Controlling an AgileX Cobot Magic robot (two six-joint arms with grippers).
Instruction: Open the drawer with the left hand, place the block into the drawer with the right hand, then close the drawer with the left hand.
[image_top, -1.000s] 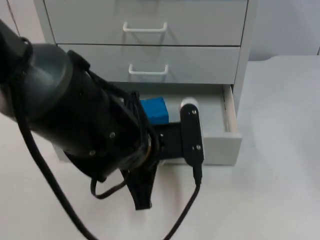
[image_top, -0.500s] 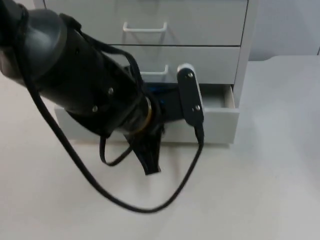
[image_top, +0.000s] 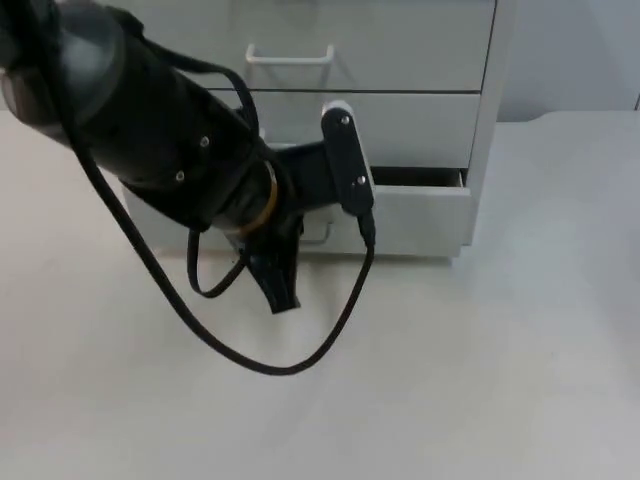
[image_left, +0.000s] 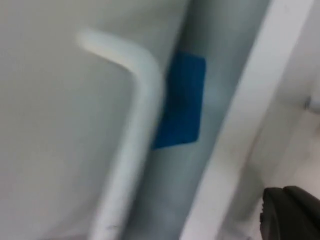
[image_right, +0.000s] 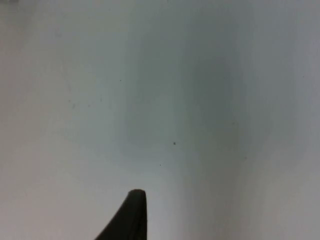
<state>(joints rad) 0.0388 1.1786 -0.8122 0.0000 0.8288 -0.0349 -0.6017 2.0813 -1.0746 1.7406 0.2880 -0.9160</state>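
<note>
I have the left arm (image_top: 170, 140) across the front of the cabinet (image_top: 487, 100), its gripper low against the face of the bottom drawer (image_top: 420, 215). The left gripper is together, though the arm's own bulk covers it from above. The drawer stands only a crack out from the cabinet, a dark gap showing along its top edge. In the left wrist view the blue block (image_left: 182, 100) lies inside that gap, behind the drawer front, with the white handle (image_left: 130, 130) running just before it. So the block is in the drawer, and I judge the closing push is nearly done. The drawer looks like a stiff, light box on slides; it should run freely, so I would press flat on the front panel near the handle instead of at one corner, to keep it from skewing. The handle is a thin, smooth bar and may slip under a fingertip. The right arm waits; its wrist view gives bare white table (image_right: 200, 100) and one black fingertip (image_right: 131, 215), and I cannot tell the right gripper's state.
</note>
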